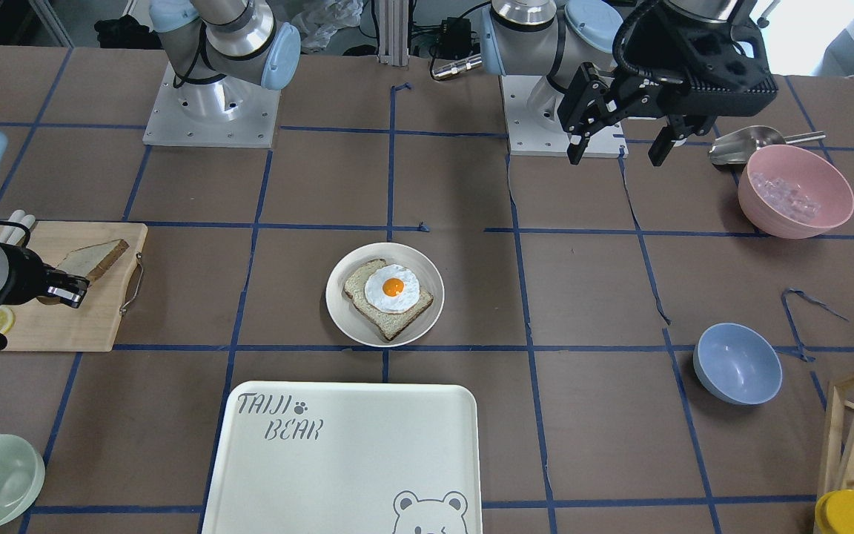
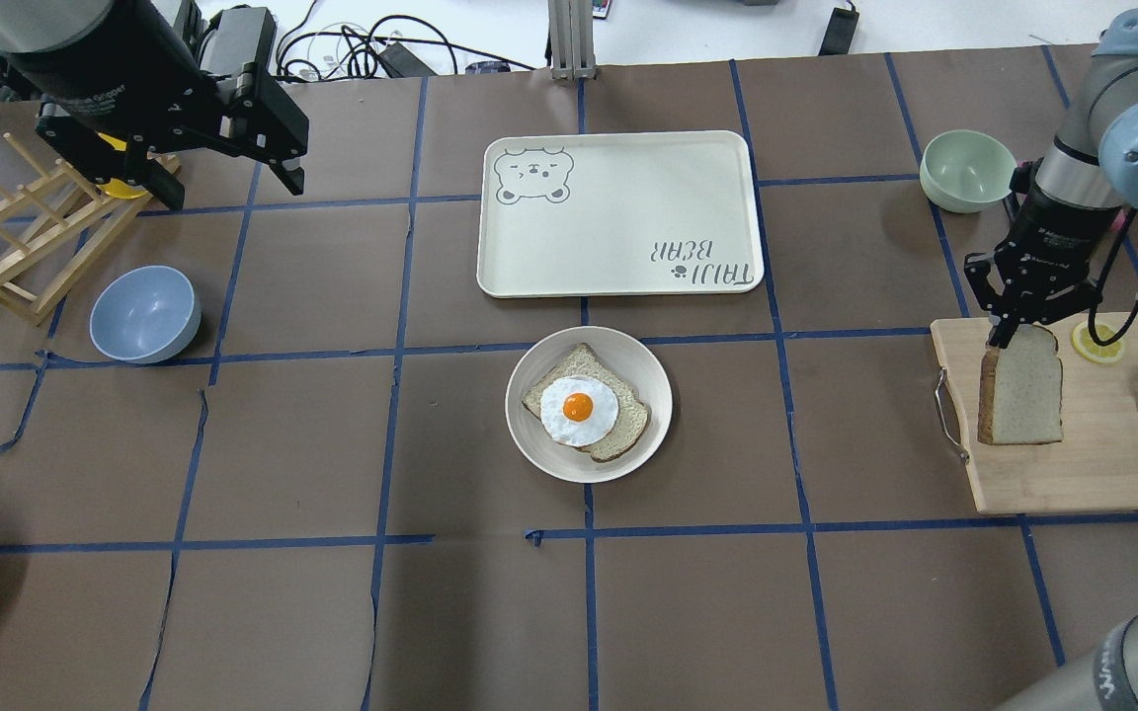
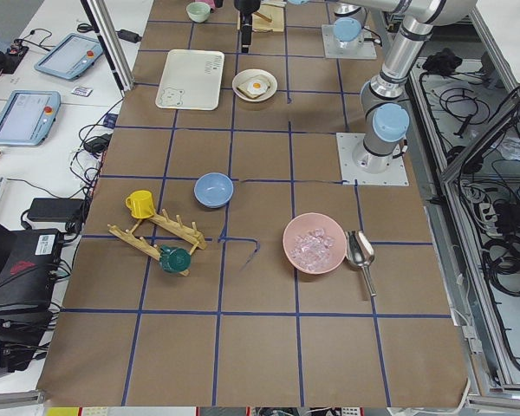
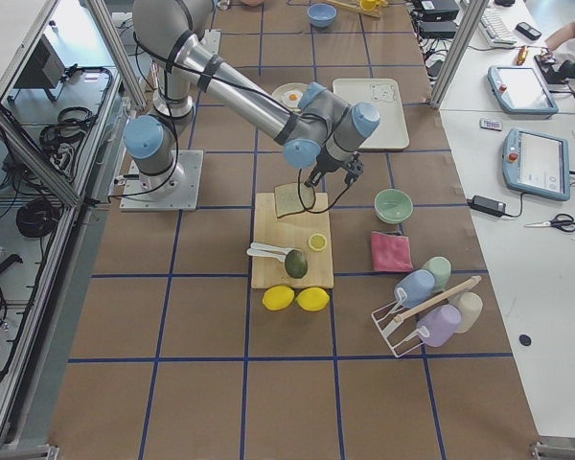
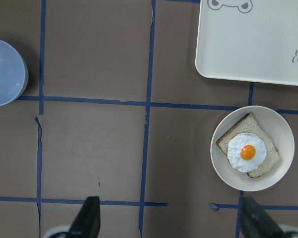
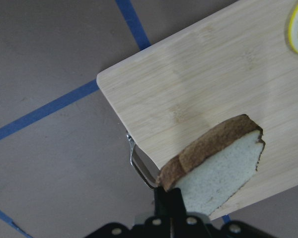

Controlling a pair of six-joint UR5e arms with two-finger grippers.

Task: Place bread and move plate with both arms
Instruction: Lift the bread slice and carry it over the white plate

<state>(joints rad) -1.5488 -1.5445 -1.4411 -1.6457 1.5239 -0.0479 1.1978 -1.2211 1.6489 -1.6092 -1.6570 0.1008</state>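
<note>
My right gripper [image 2: 1009,331] is shut on the top edge of the bread [image 2: 1020,387], a plain pale slice with a brown crust. The slice hangs tilted over the wooden cutting board [image 2: 1073,474] at the table's right. I cannot tell whether its lower edge touches the board. The right wrist view shows the bread [image 6: 218,171] pinched at one corner. The plate [image 2: 529,444] sits at the table's middle and bears a slice with a fried egg [image 2: 579,407]. My left gripper [image 2: 233,188] is open and empty, high above the table's far left; the plate [image 5: 221,158] shows below it.
A cream bear-print tray [image 2: 618,212] lies just beyond the plate. A pale green bowl [image 2: 969,170] stands behind the board, with a lemon slice [image 2: 1097,343] on the board. A blue bowl [image 2: 144,313] and wooden rack [image 2: 16,237] are at the left, a pink bowl [image 1: 795,190] nearer the base.
</note>
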